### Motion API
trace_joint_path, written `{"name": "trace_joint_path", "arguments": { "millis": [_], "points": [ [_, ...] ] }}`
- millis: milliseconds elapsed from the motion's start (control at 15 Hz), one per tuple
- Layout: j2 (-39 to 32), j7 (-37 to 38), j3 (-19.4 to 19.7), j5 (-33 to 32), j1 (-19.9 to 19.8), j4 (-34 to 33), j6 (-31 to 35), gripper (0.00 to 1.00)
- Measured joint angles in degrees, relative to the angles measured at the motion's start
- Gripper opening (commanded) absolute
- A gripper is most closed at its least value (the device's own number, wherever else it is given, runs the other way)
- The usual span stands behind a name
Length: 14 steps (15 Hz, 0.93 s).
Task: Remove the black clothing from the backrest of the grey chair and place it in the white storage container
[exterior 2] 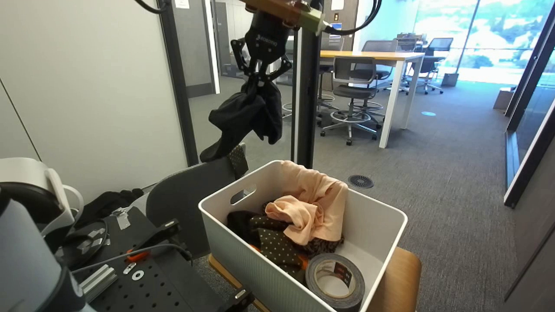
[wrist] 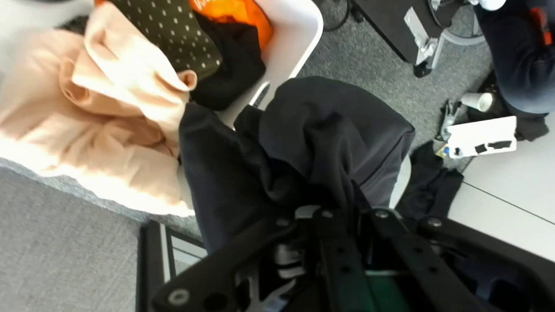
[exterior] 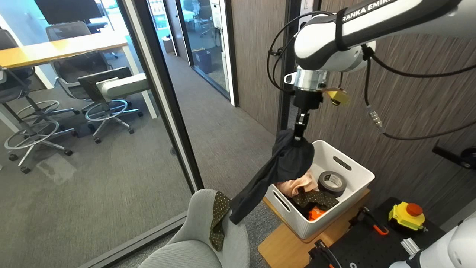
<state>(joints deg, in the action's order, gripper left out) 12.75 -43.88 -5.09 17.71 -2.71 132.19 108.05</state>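
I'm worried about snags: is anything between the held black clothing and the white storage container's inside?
Yes: the white storage container itself, its wall nearest the grey chair; the lower end of the black clothing hangs outside it. A peach cloth drapes over the rim, but nothing visible covers the opening.

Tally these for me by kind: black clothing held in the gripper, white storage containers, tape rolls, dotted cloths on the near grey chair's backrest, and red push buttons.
Black clothing in the gripper: 1
White storage container: 1
Tape roll: 1
Dotted cloth on the grey chair: 1
Red push button: 1
Total: 5
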Motion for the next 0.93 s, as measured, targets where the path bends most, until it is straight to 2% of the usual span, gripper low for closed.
{"name": "trace_joint_path", "arguments": {
  "millis": [400,667,933],
  "points": [
    [7.8,13.7,3.6,-17.3,0.1,3.8,-4.9,0.08],
    [6.1,22.4,6.0,-28.8,-0.8,4.7,-5.0,0.08],
    [0.9,28.8,7.6,-33.9,-1.9,4.8,-4.9,0.09]
  ]
}}
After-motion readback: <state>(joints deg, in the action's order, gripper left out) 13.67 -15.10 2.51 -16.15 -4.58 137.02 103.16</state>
